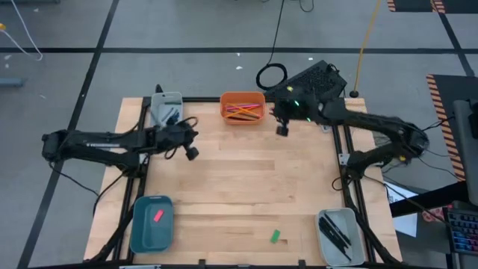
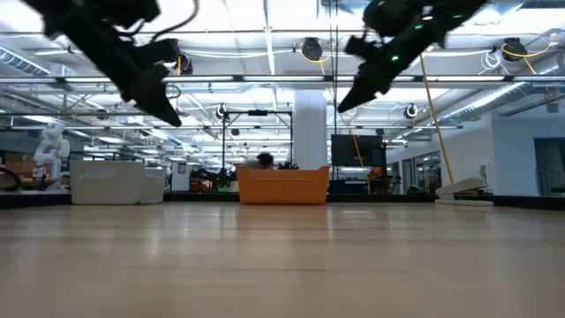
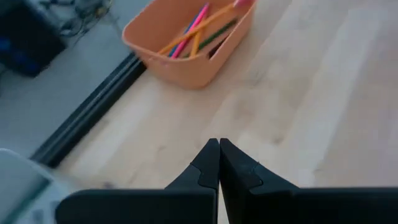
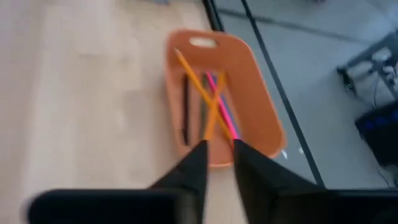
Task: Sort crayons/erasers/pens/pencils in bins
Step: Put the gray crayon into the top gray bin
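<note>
Bright pencils (image 1: 243, 110) in orange rounded plastic bin (image 1: 242, 98) at counter's (image 1: 239, 187) far edge; small green eraser block (image 1: 275, 237) unsorted near front.
Right claw (image 1: 282, 128) slightly spread, empty, just beside that bin, likely post-drop; left claw (image 1: 190, 152) pressed together, moving.

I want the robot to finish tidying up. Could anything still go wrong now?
Maybe. The green eraser still lies alone on the table, near its front edge and far from both raised grippers, so it might get left out or nudged off. Also, the pencils in the orange bin lie crossed, one tip poking over the rim, and the right gripper hanging close by could snag it.
</note>
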`<state>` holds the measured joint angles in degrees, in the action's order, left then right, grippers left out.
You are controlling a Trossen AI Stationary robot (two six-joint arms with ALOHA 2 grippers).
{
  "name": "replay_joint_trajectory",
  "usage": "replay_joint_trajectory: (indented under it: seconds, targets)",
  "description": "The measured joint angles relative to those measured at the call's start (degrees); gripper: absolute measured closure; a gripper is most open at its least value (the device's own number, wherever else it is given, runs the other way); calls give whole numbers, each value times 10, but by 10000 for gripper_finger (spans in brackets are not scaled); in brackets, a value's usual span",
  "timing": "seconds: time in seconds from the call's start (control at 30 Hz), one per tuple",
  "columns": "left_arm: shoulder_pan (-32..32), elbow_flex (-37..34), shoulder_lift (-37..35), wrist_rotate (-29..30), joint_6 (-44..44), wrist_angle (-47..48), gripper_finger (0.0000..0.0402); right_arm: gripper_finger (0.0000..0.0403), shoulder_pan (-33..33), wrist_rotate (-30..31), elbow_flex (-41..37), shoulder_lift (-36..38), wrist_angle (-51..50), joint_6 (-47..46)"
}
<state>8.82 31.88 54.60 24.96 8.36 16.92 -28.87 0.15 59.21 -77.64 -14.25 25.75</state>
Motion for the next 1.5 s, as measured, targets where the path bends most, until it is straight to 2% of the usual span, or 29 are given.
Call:
replay_joint_trajectory:
  seconds: [0.07, 0.1, 0.27, 0.47, 0.7, 0.9, 1.13, 1.3, 1.5]
  targets:
    - [24, 47, 41, -8, -22, 51, 396, 380, 23, 0, -59, 52, 38, -20]
    - [36, 70, 61, -14, -31, 81, 396, 391, 35, 0, -91, 79, 62, -34]
    - [108, 166, 161, -25, -67, 223, 396, 392, 114, 3, -237, 185, 216, -118]
    - [182, 235, 279, -25, -103, 273, 396, 400, 203, 99, -344, 235, 360, -130]
    - [223, 318, 410, 0, -135, 306, 396, 402, 240, 134, -355, 238, 368, -128]
    - [243, 366, 492, 37, -134, 368, 396, 402, 249, 135, -355, 238, 376, -126]
    - [271, 369, 533, 40, -132, 384, 396, 402, 252, 135, -355, 238, 376, -125]
    - [287, 369, 547, 74, -123, 385, 396, 403, 252, 135, -355, 238, 376, -125]
    - [298, 369, 555, 73, -126, 383, 396, 403, 252, 135, -355, 238, 376, -125]
